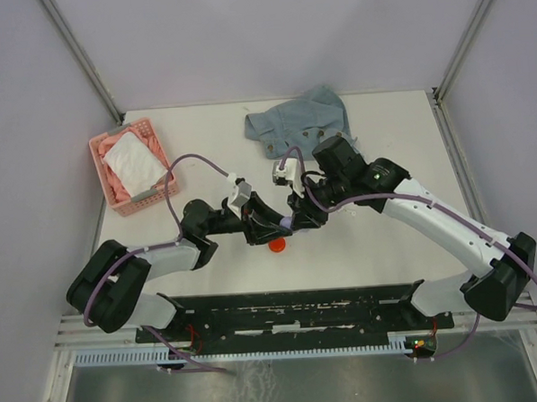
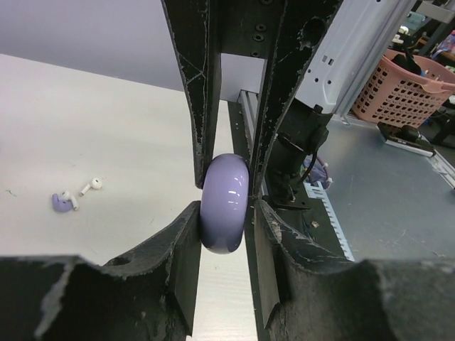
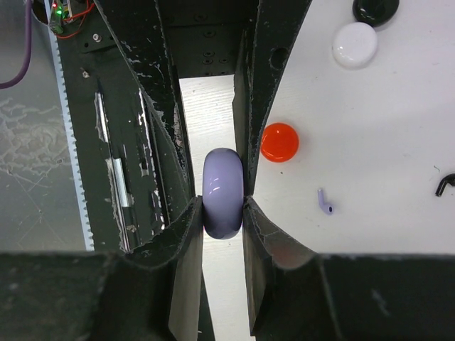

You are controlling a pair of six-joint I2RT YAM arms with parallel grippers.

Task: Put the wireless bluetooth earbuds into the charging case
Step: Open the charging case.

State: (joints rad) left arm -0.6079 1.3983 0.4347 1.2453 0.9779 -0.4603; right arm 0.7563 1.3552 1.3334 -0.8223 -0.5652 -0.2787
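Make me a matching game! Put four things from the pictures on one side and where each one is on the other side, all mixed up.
Things:
1. lilac round glossy case
2. red round glossy case
3. pink plastic basket
4. blue denim cloth

Places:
a. at the far left corner of the white table
b. crumpled at the table's far edge
c. pinched in the right gripper
d. lying flat on the table beside that gripper

Pairs: 1-c, 2-d, 3-a, 4-b.
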